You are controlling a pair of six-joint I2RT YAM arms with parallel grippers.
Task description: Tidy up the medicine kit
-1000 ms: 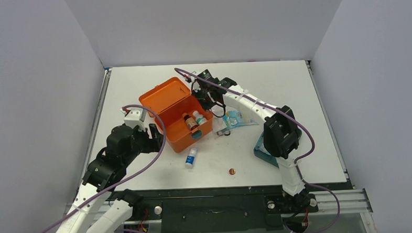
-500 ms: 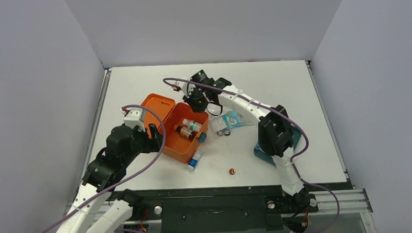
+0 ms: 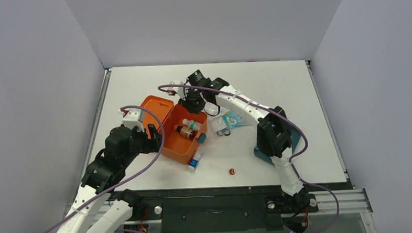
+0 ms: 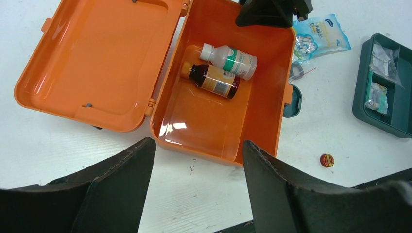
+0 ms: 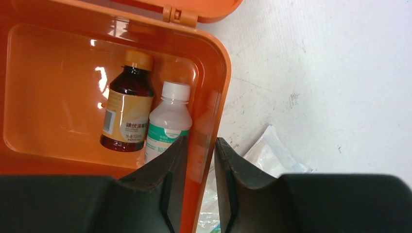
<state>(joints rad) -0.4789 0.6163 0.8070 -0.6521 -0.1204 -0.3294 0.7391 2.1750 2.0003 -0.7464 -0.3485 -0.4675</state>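
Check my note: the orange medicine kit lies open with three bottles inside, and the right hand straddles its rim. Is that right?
No: the medicine kit holds two bottles, not three, a brown bottle and a white bottle, as the left wrist view shows. The rest stands: it lies open and the right hand straddles its rim.

Left arm (image 3: 113, 149), right arm (image 3: 244, 105): white links, black joints. Purple cable (image 3: 161, 130) loops behind my left pincer (image 4: 197, 145); fingers (image 4: 116, 194) matte black wedges.

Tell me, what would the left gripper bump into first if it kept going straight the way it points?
Probably the medicine kit: its near wall lies straight ahead, between the open fingers of the left gripper. Depth is hard to judge, though.
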